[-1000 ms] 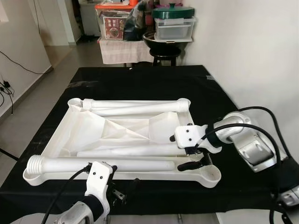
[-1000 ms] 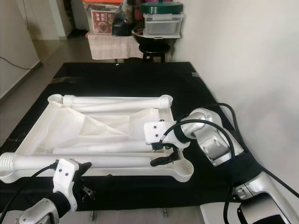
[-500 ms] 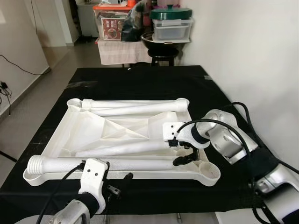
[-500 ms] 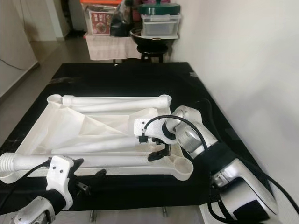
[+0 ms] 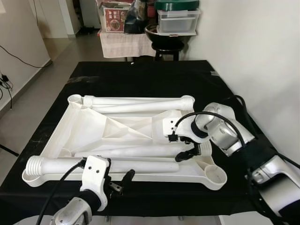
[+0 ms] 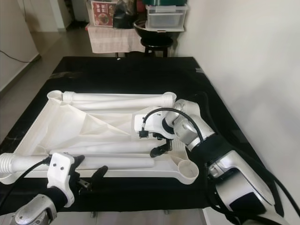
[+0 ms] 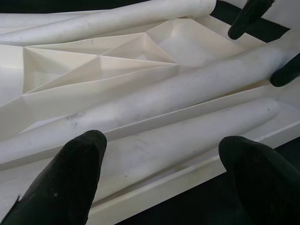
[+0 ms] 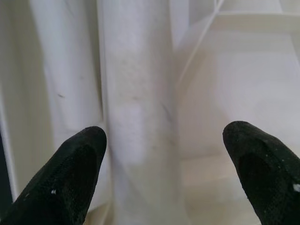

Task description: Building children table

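Legs lie loose on the upturned white tabletop (image 5: 82, 133) as my right gripper (image 5: 188, 150), jaws apart, has slid inward over one leg (image 5: 131, 151), ready to grasp; left gripper (image 5: 119, 180) hovers open.

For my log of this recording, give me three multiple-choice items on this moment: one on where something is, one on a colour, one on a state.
1. Where does the upturned white tabletop lie?
A. on the floor
B. on the black-covered table
C. on the stool

2. What colour are the loose table legs?
A. white
B. red
C. green

3. How do the jaws of the right gripper stand?
A. shut on a leg
B. open over the legs
C. shut on the cloth

Answers:
1 B, black cloth shows all round the tabletop's rim.
2 A, the legs match the white tabletop.
3 B, in the right wrist view the fingertips stand apart with a leg beneath them.
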